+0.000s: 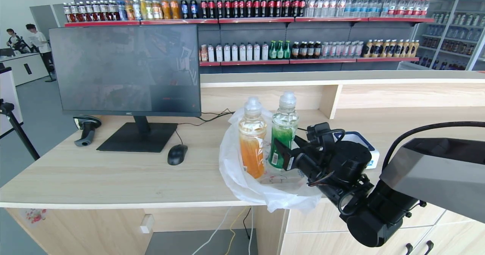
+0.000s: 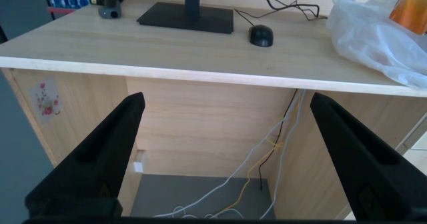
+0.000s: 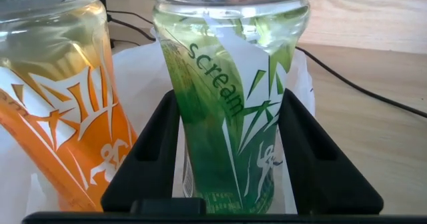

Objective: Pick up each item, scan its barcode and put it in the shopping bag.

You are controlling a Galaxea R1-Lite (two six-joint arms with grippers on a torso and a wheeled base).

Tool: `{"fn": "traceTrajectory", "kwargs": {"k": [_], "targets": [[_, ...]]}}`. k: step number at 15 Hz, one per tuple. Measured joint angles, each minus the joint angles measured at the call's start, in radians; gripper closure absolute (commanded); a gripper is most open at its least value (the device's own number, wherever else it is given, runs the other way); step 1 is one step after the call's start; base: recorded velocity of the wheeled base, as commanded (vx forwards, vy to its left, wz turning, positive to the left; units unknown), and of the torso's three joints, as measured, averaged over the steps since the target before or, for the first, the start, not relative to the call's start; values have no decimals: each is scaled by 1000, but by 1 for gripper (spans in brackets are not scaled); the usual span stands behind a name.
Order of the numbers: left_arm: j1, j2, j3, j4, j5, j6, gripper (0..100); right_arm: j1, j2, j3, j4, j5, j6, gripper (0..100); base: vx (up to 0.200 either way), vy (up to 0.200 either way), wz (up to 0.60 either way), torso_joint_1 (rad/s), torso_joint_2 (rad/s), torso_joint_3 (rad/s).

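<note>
While right tool (image 3: 230, 104) pinches it, green bottle (image 1: 283, 133) stands upright in bag (image 1: 235, 171), left tool (image 2: 228, 103) spread.

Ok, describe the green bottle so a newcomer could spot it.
Right of the monitor, a white shopping bag lies open on the counter. Two bottles stand in it. The green bottle, unlike the orange bottle beside it, stands farther from the monitor and is clasped by the right gripper.

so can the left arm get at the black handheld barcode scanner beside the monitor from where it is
Probably: the open left gripper hangs in front of the pale wooden counter, slightly higher than its top. Nothing stands between it and the black handheld barcode scanner.
</note>
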Motion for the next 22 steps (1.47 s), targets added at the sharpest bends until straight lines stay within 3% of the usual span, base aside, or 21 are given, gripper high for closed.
{"fn": "traceTrajectory", "kwargs": {"k": [9,10,22], "targets": [[0,0,0,0,0,-1,0,9,-1,16,0,-1,43,100,0,0,0,0,0,0],[0,0,0,0,0,-1,0,10,-1,21,0,-1,46,0,0,0,0,0,0,0],[0,0,0,0,1,-1,0,50,-61,76,0,-2,48,0,0,0,0,0,0,0]]}}
